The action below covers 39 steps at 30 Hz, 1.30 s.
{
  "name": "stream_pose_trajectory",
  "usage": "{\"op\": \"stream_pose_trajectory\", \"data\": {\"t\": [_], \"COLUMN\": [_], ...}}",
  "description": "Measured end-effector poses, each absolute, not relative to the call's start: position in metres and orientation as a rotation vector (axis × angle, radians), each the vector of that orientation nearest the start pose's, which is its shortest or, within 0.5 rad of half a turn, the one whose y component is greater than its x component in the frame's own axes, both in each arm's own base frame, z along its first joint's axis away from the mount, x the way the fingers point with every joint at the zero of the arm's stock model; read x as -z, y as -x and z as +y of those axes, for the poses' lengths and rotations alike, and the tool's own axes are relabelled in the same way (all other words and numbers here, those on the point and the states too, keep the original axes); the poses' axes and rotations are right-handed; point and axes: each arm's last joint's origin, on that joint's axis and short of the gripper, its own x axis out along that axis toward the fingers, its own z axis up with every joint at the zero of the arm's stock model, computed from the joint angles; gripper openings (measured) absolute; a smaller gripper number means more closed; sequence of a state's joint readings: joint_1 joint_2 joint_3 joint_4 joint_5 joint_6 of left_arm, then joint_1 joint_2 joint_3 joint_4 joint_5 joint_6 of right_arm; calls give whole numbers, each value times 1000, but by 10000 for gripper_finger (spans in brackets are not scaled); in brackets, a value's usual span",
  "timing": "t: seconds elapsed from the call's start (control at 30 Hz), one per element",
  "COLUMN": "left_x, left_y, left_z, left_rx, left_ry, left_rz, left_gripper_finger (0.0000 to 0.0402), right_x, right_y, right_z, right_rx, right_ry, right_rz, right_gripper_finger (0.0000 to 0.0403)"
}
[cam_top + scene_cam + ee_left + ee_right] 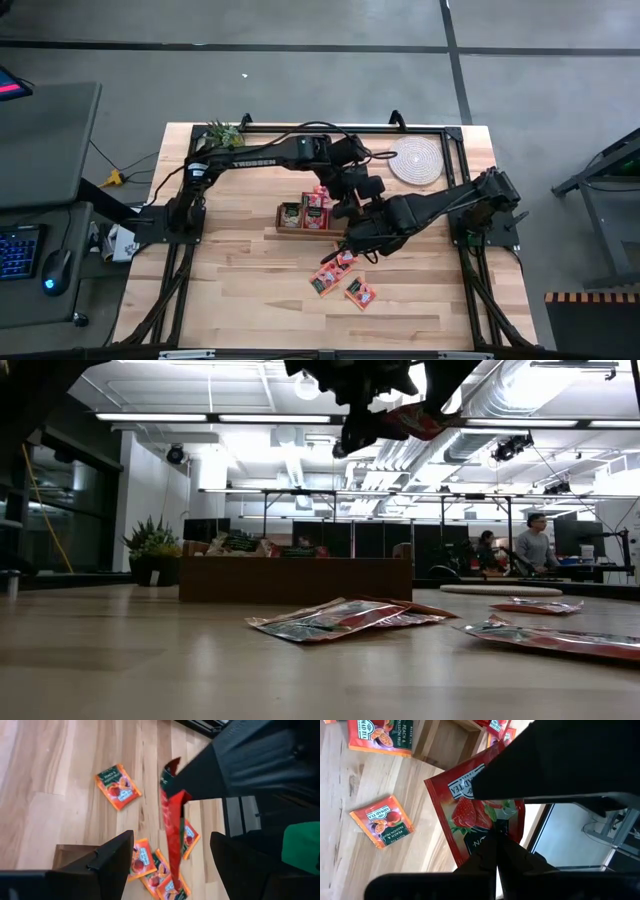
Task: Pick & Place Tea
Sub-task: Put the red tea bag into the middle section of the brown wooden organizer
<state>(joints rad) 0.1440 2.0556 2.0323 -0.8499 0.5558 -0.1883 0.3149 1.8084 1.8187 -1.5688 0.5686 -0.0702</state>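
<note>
The right gripper [496, 851] pinches a flat red strawberry tea sachet [470, 815], held in the air at the frame's centre. The left gripper [170, 857] hangs spread beside it, above the long brown wooden box [300, 216]. Loose orange-red sachets [340, 277] lie lower centre.

You're looking at a round woven mat [417, 161] lying toward the upper right of the table [240, 300], a small potted plant [225, 133] sitting at its upper left corner, and a wooden box [290, 228] resting near the middle.
</note>
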Motion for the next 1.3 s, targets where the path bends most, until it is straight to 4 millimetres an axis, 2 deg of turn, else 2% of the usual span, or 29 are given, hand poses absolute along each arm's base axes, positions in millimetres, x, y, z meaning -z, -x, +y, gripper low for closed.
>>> {"op": "stream_pose_trajectory", "data": {"t": [0.43, 0.73, 0.9, 1.13, 1.3], "left_x": [-322, -326, -329, -330, -330], "left_y": [-449, -453, -454, -456, -455], "left_z": [50, 50, 50, 51, 50], "left_rx": [301, 314, 311, 313, 319], "left_ry": [430, 414, 419, 416, 416], "left_rz": [826, 770, 745, 727, 729], "left_gripper_finger": [258, 215, 194, 138, 53], "right_x": [-333, -352, -353, -352, -351], "right_y": [-314, -298, -296, -297, -297], "right_z": [87, 91, 94, 96, 97], "right_rx": [160, 198, 193, 180, 169], "right_ry": [689, 592, 582, 568, 558], "right_rz": [1416, 1329, 1316, 1315, 1320], "right_gripper_finger": [0, 0, 0, 0, 0]}}
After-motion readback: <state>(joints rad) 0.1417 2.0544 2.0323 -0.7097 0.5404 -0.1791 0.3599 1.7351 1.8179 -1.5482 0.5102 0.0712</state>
